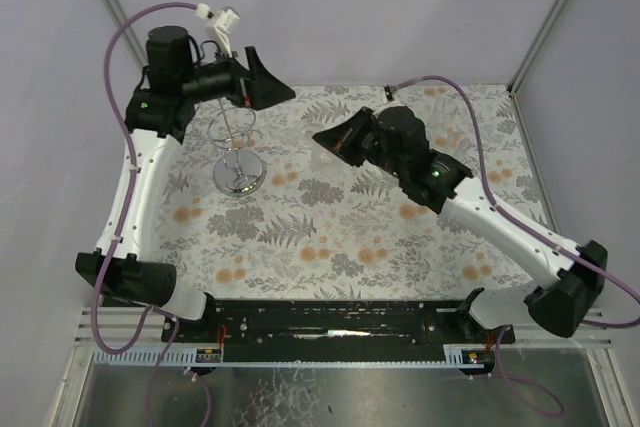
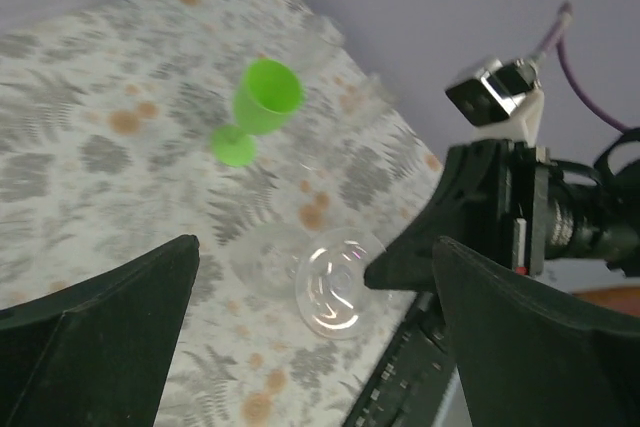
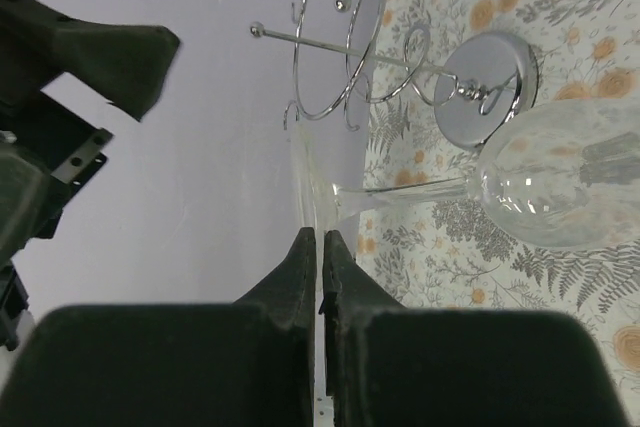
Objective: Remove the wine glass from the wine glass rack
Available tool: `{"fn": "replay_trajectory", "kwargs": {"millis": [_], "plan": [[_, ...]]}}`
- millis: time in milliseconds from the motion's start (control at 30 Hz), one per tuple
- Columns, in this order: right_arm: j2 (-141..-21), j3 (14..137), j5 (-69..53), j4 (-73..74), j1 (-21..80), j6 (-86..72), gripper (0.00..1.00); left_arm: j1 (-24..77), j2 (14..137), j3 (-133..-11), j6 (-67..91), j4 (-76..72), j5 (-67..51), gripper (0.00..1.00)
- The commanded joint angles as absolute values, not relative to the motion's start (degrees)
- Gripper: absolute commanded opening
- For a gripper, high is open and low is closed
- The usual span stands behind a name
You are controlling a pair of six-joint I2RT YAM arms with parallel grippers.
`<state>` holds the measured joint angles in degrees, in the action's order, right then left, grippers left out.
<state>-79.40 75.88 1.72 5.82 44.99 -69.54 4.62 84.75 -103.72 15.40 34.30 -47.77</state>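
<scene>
The right gripper (image 3: 320, 239) has its fingers pressed narrowly together on the foot's rim of the wine glass (image 3: 560, 182). The stem and bowl reach away from the fingertips just beside the wine glass rack (image 3: 400, 57), though I cannot tell whether the foot touches a wire loop. Only the left wrist view shows the glass end-on as pale rings, with a green goblet (image 2: 262, 107) beyond, framed by the left gripper (image 1: 268, 80), spread wide near the rack's top. The glass is clear, thin-stemmed and round-bowled.
</scene>
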Motion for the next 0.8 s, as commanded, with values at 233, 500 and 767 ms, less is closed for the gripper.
{"fn": "replay_trajectory", "kwargs": {"millis": [233, 500, 767], "plan": [[-66.75, 68.79, 12.28, 1.08, 44.87, -64.98, 0.00, 11.47, 88.31, -100.11, 29.46, 30.05, -60.46, 1.00], [-64.39, 63.66, 11.69, -7.22, 44.91, -64.15, 0.00, 13.20, 90.82, -96.31, 38.41, 23.62, -66.98, 1.00], [-63.18, 62.38, 11.06, -11.15, 44.91, -62.89, 0.00, 14.27, 92.00, -94.58, 38.50, 22.96, -67.69, 1.00]]}}
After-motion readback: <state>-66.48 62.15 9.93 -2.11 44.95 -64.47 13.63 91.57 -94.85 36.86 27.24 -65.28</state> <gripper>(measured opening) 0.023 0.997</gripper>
